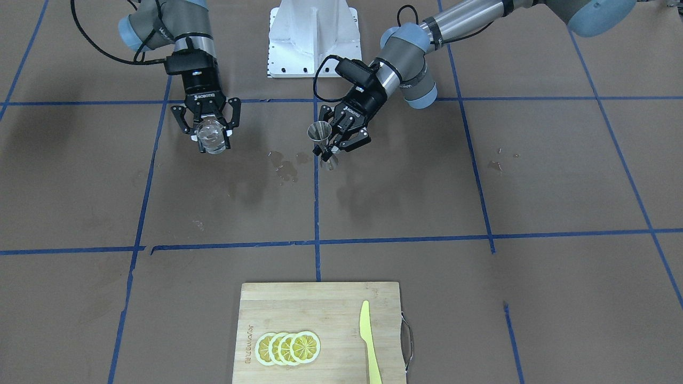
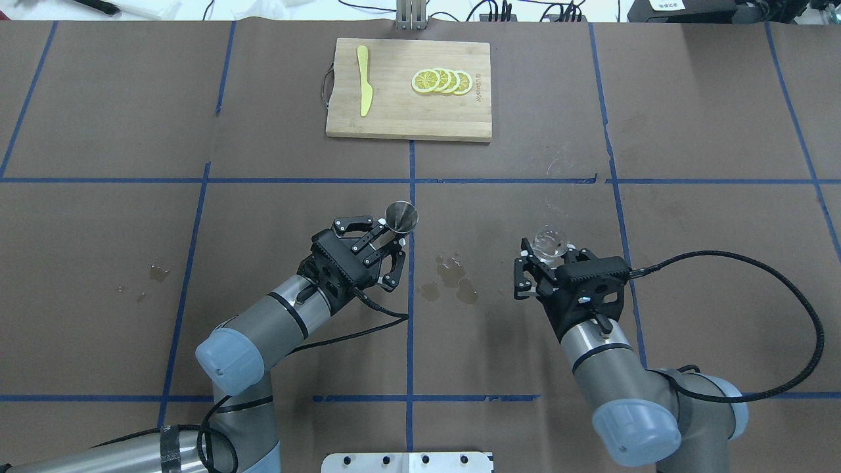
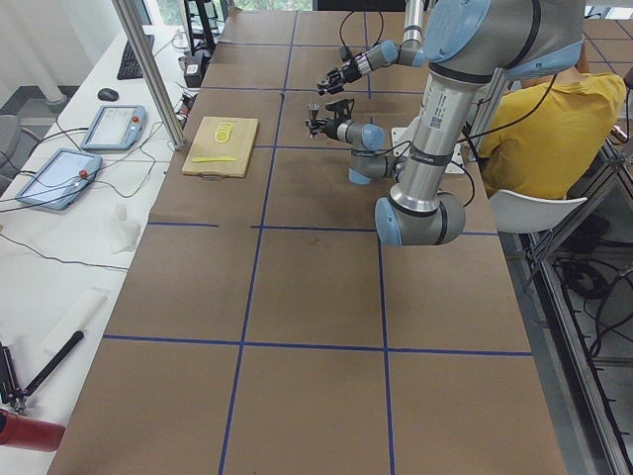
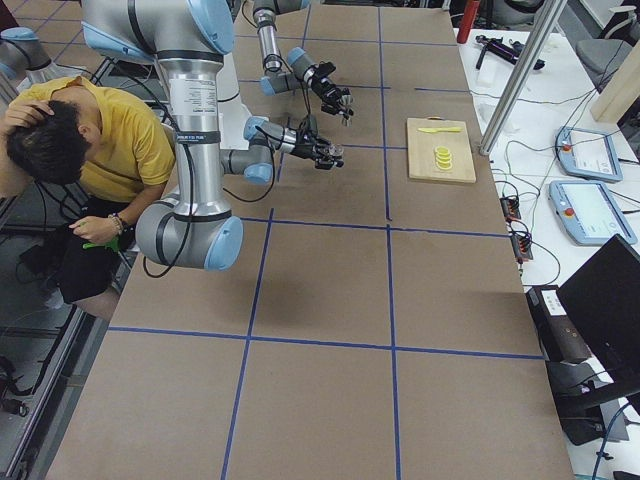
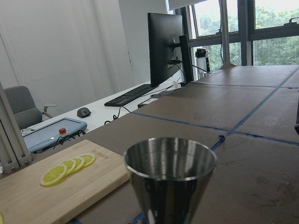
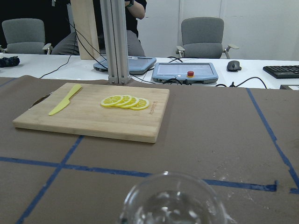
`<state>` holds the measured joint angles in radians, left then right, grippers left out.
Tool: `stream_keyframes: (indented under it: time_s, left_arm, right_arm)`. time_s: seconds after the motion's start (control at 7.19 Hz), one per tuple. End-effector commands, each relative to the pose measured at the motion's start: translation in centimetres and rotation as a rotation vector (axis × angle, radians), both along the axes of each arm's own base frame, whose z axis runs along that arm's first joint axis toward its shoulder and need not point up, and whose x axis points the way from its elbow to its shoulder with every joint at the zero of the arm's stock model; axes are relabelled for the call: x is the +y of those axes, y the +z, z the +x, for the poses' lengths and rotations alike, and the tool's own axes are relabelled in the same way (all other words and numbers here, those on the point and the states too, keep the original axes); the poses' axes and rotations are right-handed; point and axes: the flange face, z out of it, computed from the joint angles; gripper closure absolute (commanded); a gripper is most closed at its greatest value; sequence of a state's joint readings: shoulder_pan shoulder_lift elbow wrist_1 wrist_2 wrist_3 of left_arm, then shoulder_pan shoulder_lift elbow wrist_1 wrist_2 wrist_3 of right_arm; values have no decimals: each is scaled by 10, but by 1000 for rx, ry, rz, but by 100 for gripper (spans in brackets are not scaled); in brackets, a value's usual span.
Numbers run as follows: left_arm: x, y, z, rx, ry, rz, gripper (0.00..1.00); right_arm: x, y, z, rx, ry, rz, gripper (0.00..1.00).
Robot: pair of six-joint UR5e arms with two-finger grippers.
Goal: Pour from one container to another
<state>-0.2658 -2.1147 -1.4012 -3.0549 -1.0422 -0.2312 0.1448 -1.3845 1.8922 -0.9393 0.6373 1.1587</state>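
A small clear glass cup (image 2: 550, 242) stands upright between the fingers of my right gripper (image 2: 546, 255), which is shut on it at the right of the table. From across the table the cup (image 1: 211, 137) shows in the same gripper (image 1: 211, 140), and its rim (image 6: 173, 200) fills the bottom of the right wrist view. A steel hourglass jigger (image 2: 401, 217) is held upright at its waist by my left gripper (image 2: 392, 238), shut on it near the centre line. The jigger (image 1: 320, 132) and its upper cone (image 5: 170, 179) show open and upward. The two containers are well apart.
Wet patches (image 2: 452, 279) mark the brown paper between the grippers. A wooden cutting board (image 2: 394, 118) at the far edge carries lemon slices (image 2: 441, 81) and a yellow knife (image 2: 364, 89). A person in a yellow shirt (image 4: 120, 140) sits behind the robot.
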Motion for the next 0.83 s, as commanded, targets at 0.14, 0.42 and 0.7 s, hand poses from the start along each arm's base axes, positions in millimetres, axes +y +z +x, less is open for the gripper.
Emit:
stream_keyframes:
  time_s: [0.14,0.42,0.7]
  left_arm:
    - [7,0,-24,-8,-5,41,100]
    - [14,-4,-26,-5,31,53,100]
    - [14,-7,-17,-6,36,53,100]
  right_arm:
    - [-24,-104,5,-4,-89,-42,100]
    - [-29,-122,-1,77,-105,-35,100]
    - [-30,-144,-9,132,-108,-41,100]
